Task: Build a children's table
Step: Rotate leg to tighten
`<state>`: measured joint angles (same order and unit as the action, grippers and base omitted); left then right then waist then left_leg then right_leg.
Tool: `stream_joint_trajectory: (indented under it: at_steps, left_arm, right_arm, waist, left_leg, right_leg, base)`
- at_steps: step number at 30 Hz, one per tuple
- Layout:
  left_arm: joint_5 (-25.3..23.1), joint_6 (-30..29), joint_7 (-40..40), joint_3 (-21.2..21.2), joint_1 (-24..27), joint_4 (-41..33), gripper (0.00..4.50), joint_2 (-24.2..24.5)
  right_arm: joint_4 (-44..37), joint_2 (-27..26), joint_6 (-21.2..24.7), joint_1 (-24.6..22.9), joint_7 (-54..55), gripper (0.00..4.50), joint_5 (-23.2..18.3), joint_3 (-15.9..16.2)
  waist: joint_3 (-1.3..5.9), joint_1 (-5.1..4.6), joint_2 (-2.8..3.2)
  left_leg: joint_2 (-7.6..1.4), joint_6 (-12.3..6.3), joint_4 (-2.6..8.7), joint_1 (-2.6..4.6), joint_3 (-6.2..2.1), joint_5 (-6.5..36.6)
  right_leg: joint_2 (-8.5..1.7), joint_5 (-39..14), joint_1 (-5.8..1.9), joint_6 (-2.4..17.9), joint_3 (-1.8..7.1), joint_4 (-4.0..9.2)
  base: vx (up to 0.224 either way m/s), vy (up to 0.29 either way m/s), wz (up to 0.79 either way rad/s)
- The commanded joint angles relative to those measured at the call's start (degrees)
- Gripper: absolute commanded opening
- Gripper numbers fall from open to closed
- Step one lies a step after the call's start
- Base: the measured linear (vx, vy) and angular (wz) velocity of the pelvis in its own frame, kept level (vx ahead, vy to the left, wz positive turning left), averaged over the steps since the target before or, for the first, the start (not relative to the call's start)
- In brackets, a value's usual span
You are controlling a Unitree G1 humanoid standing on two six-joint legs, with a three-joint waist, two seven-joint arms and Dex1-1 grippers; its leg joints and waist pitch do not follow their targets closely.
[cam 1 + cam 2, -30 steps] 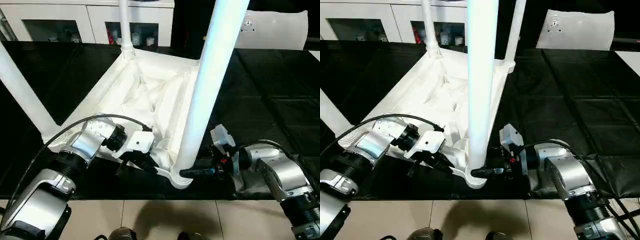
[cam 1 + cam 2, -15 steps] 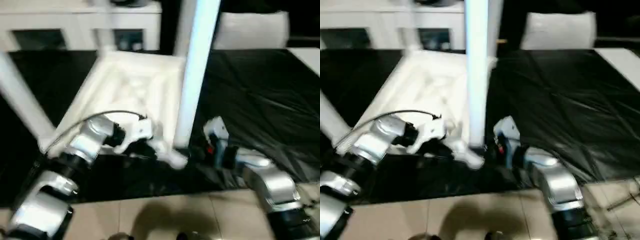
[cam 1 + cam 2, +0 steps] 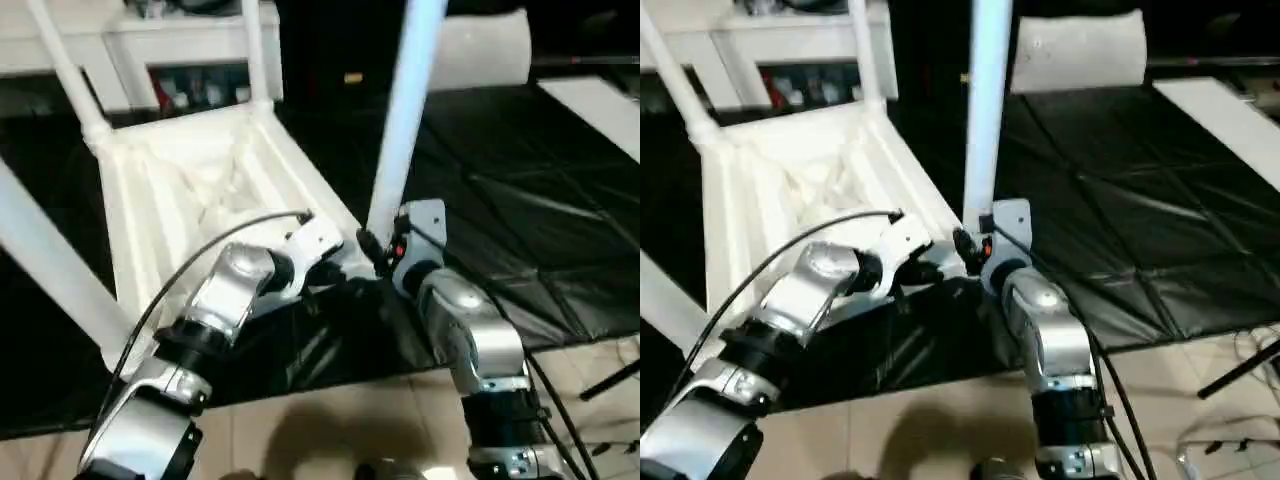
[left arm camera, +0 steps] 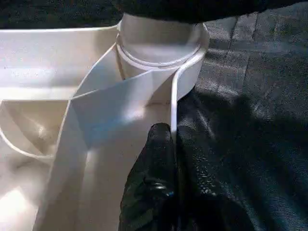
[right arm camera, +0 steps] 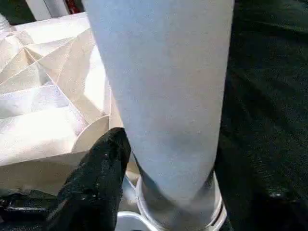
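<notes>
The white children's table (image 3: 190, 190) lies upside down on the black mat, ribbed underside up, with its legs standing in the corner sockets. My left gripper (image 3: 343, 278) is shut on the table's rim beside the near right corner; one black finger (image 4: 154, 183) presses the rim's inner wall just short of the round socket (image 4: 159, 43). My right gripper (image 3: 370, 245) is at the base of the near right leg (image 3: 400, 120), shut on it from the right. One of its fingers (image 5: 96, 183) lies against the leg just above the socket; the other is hidden behind the leg.
White cabinets with glass doors (image 3: 180, 40) stand behind the table. A flat white panel (image 3: 480, 50) leans at the back right. The black mat (image 3: 520, 200) stretches right; its front edge meets the tiled floor (image 3: 330, 430). A dark rod (image 3: 610, 380) crosses the floor at right.
The head camera has swung, shifting the whole picture. The table has turned on the mat, and its near right corner now lies farther from the mat's front edge. Both grippers stay at that corner.
</notes>
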<state>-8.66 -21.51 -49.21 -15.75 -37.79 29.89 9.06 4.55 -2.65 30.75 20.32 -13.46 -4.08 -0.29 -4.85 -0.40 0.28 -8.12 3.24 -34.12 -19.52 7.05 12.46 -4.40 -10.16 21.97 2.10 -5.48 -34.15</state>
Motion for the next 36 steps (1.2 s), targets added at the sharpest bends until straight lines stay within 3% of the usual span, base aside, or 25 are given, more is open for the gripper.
stream_joint_trajectory:
  at_steps: [1, 3, 4, 6, 8, 10, 11, 12, 14, 15, 17, 21, 22, 24, 27, 28, 30, 32, 36]
  left_arm:
    - [0.5, 3.2, 1.1, -1.2, -1.5, -0.9, 0.0, -1.3]
    - [0.4, 5.0, -1.0, -1.2, -1.2, -0.8, 0.0, 0.2]
    - [0.4, 7.1, -2.5, -1.4, -1.1, -0.6, 0.0, 1.1]
    - [0.7, 9.7, -4.3, -1.7, -0.9, -0.4, 0.0, 2.2]
    - [0.9, 12.0, -6.0, -1.8, -0.7, 0.1, 0.0, 4.1]
    - [1.0, 16.3, -7.7, -1.9, -0.9, 1.7, 0.0, 5.8]
    - [1.1, 16.9, -8.0, -1.9, -1.0, 1.9, 0.0, 6.0]
    - [1.2, 21.0, -10.0, -2.5, -1.1, 3.2, 0.0, 7.2]
    - [0.4, 25.1, -10.8, -2.9, -2.0, 5.9, 0.0, 8.9]
    - [0.5, 26.0, -11.1, -2.7, -2.3, 6.8, 0.0, 9.1]
    - [0.7, 27.3, -10.2, -1.8, -2.8, 8.6, 0.0, 9.2]
    - [3.0, 27.0, -10.6, 0.2, -2.9, 8.9, 0.0, 8.8]
    - [3.9, 27.2, -10.5, 0.7, -2.7, 8.9, 0.44, 8.6]
    - [4.4, 28.4, -9.9, 0.9, -2.6, 9.1, 0.55, 8.6]
    - [5.5, 26.7, -10.4, 1.4, -1.7, 8.2, 0.86, 8.5]
    - [6.2, 25.5, -10.3, 2.1, -1.1, 7.0, 0.86, 8.5]
    - [7.9, 23.3, -10.2, 3.5, 0.1, 4.5, 1.04, 8.4]
    - [11.2, 19.3, -10.5, 5.7, 2.7, -1.1, 1.3, 8.8]
    - [16.2, 14.2, -10.3, 8.1, 7.5, -9.3, 1.58, 9.1]
  right_arm:
    - [1.7, -1.9, 2.3, -3.1, -5.3, 3.1, -3.3, 6.2]
    - [-0.6, -0.3, 0.7, -5.2, -6.7, 3.26, -4.1, 5.1]
    - [-2.0, 0.8, 0.4, -6.3, -7.2, 3.47, -4.3, 4.5]
    - [-3.5, 2.2, -0.2, -7.7, -7.9, 3.64, -4.2, 3.9]
    - [-6.4, 4.3, -1.9, -10.3, -10.2, 3.82, -5.0, 2.8]
    - [-9.2, 6.6, -3.9, -13.1, -12.6, 4.01, -5.7, 2.1]
    - [-9.5, 6.9, -4.1, -13.3, -12.8, 4.08, -5.7, 2.1]
    - [-11.2, 8.7, -5.9, -15.2, -14.6, 4.08, -5.6, 2.1]
    - [-15.2, 10.7, -3.7, -18.5, -19.1, 4.34, -9.3, 2.0]
    - [-16.1, 11.2, -3.7, -19.2, -19.6, 4.34, -9.6, 2.2]
    - [-18.4, 11.0, -4.1, -20.2, -20.4, 4.48, -11.1, 2.3]
    - [-20.6, 9.8, -4.8, -19.6, -22.0, 4.48, -14.3, 2.5]
    - [-21.0, 9.4, -5.6, -19.2, -22.5, 4.5, -15.4, 2.8]
    - [-21.2, 9.4, -6.4, -18.9, -23.5, 4.5, -16.3, 3.3]
    - [-22.5, 9.3, -3.5, -18.5, -23.5, 4.5, -17.2, 4.4]
    - [-22.6, 9.2, -3.1, -18.0, -23.4, 4.5, -17.0, 5.0]
    - [-22.3, 8.6, -3.2, -16.9, -23.1, 4.5, -17.2, 5.3]
    - [-21.6, 7.1, -3.5, -15.2, -22.0, 4.5, -18.3, 5.1]
    - [-21.7, 5.7, -3.5, -13.8, -20.3, 4.5, -19.2, 5.2]
  waist:
    - [3.01, -0.1, 0.06]
    - [2.91, 0.01, -0.17]
    - [3.14, 0.34, 0.03]
    - [3.58, 0.44, 0.1]
    - [4.16, 0.56, 0.09]
    - [4.37, 0.8, -0.14]
    - [4.19, 0.9, -0.04]
    - [4.36, 0.96, -0.38]
    - [4.39, 1.43, -0.14]
    - [4.27, 1.33, -0.14]
    - [4.34, 1.61, -0.1]
    - [4.56, 1.84, -0.23]
    - [4.76, 1.94, -0.51]
    - [4.92, 2.17, -0.49]
    - [5.0, 2.43, -0.47]
    - [4.97, 2.5, -0.8]
    - [4.92, 2.58, -0.64]
    - [4.76, 2.5, -0.67]
    - [4.62, 2.49, -0.16]
  left_leg:
    - [-4.34, -2.76, 4.8, -0.66, -0.76, 12.3]
    - [-4.44, -3.02, 4.92, -0.76, -0.55, 12.4]
    - [-4.62, -3.12, 4.9, -0.81, -0.51, 11.7]
    - [-4.92, -3.75, 4.87, -1.11, -0.56, 8.3]
    - [-4.74, -5.33, 4.24, -1.64, -0.38, 2.6]
    - [-4.61, -7.31, 3.89, -1.79, -0.19, 0.7]
    - [-4.61, -7.94, 3.88, -1.83, -0.1, 0.8]
    - [-4.53, -8.23, 3.81, -1.85, -0.03, 1.1]
    - [-4.95, -8.2, 3.88, -1.31, 0.09, 3.0]
    - [-5.01, -8.14, 4.0, -1.5, 0.14, 3.4]
    - [-5.17, -6.32, 4.09, -1.26, 0.41, 5.4]
    - [-5.24, -5.18, 4.04, -1.35, 0.56, 4.5]
    - [-5.29, -5.37, 3.93, -1.26, 0.63, 3.4]
    - [-5.28, -5.93, 3.78, -1.33, 0.67, 1.3]
    - [-5.17, -6.86, 3.59, -1.32, 0.79, -0.4]
    - [-5.12, -6.97, 3.6, -1.31, 0.85, -0.3]
    - [-5.17, -6.45, 3.61, -1.29, 0.86, 0.4]
    - [-5.28, -4.8, 3.77, -1.49, 0.83, 2.3]
    - [-5.24, -2.75, 3.88, -0.91, 1.07, 5.4]
  right_leg:
    - [-5.12, -19.0, -2.71, 10.9, 4.06, 5.26]
    - [-5.16, -22.0, -2.53, 9.8, 4.07, 5.71]
    - [-5.3, -21.8, -2.65, 9.2, 4.13, 5.75]
    - [-5.19, -15.9, -2.88, 10.0, 4.15, 5.09]
    - [-5.14, -5.8, -3.15, 12.2, 3.96, 3.91]
    - [-5.2, -2.3, -3.28, 13.0, 3.92, 3.6]
    - [-5.18, -2.8, -3.15, 13.1, 3.82, 3.79]
    - [-5.16, -3.5, -3.25, 12.9, 3.77, 3.95]
    - [-5.21, -6.8, -3.0, 12.1, 3.85, 4.14]
    - [-5.14, -7.6, -2.97, 12.1, 3.78, 4.19]
    - [-5.14, -11.3, -2.78, 11.4, 3.73, 4.38]
    - [-5.29, -10.6, -2.76, 11.5, 3.82, 4.11]
    - [-5.23, -8.8, -2.72, 11.9, 3.85, 3.88]
    - [-5.23, -5.4, -2.79, 12.7, 3.85, 3.33]
    - [-5.17, -2.5, -2.85, 13.8, 3.82, 2.94]
    - [-5.16, -3.0, -2.9, 13.7, 3.82, 2.99]
    - [-5.27, -4.7, -2.85, 13.5, 3.79, 3.07]
    - [-5.51, -8.3, -3.0, 13.2, 3.78, 3.15]
    - [-5.12, -12.7, -2.44, 11.8, 3.93, 3.64]
  base:
    - [0.0, 0.0, 0.0]
    - [0.0, 0.0, 0.0]
    - [0.0, 0.0, 0.0]
    - [0.0, 0.0, 0.0]
    - [0.0, 0.0, 0.0]
    - [0.0, 0.0, 0.0]
    - [0.0, 0.0, 0.0]
    - [0.0, 0.0, 0.0]
    - [0.0, 0.0, 0.0]
    - [0.0, 0.0, 0.0]
    - [0.0, 0.0, 0.0]
    - [0.0, 0.0, 0.0]
    - [0.0, 0.0, 0.0]
    - [0.0, 0.0, 0.0]
    - [0.0, 0.0, 0.0]
    - [0.0, 0.0, 0.0]
    - [0.0, 0.0, 0.0]
    - [0.0, 0.0, 0.0]
    - [0.0, 0.0, 0.0]
